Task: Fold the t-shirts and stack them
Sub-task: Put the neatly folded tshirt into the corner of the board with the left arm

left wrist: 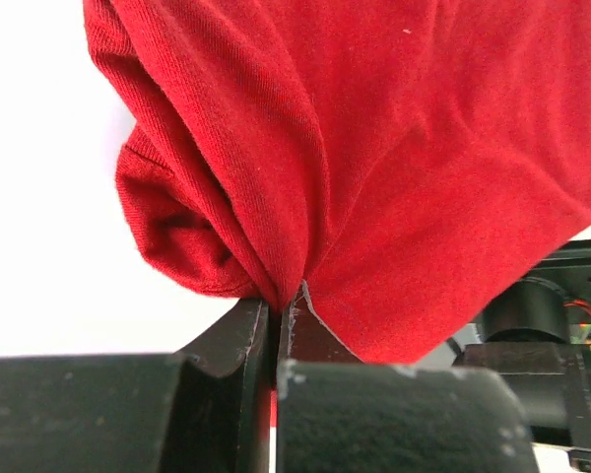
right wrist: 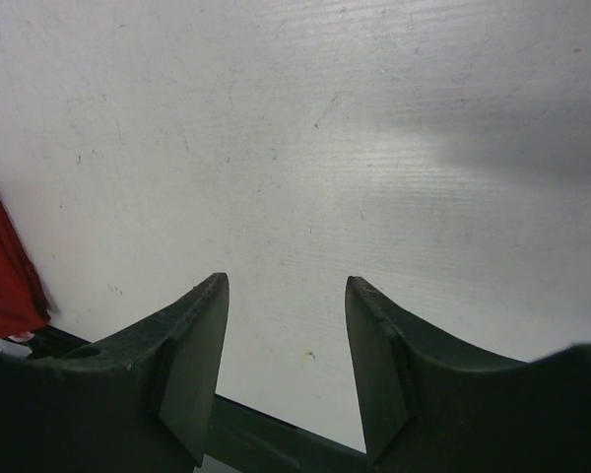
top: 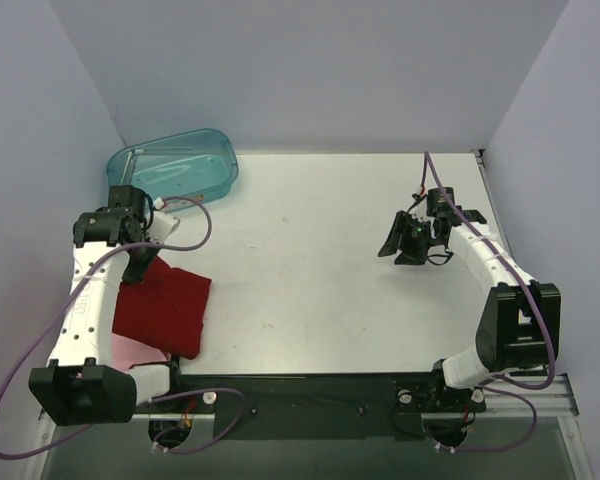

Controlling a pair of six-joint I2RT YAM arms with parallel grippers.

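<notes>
The dark red t-shirt [top: 166,308] lies folded at the table's left near side, partly over the pale pink t-shirt [top: 132,351], of which only a corner shows beneath it. My left gripper [top: 140,264] is at the red shirt's far left edge, shut on a pinch of the red cloth [left wrist: 374,168], which bunches up from the jaws. Over on the right side my right gripper [top: 398,245] is open above bare table, nothing between its fingers [right wrist: 202,355]. A sliver of the red shirt [right wrist: 2,266] shows at that view's left edge.
A translucent teal plastic tub [top: 175,166] sits at the far left near the back wall. Grey walls close in the table on three sides. A dark base rail [top: 300,395] runs along the near edge between the arm bases.
</notes>
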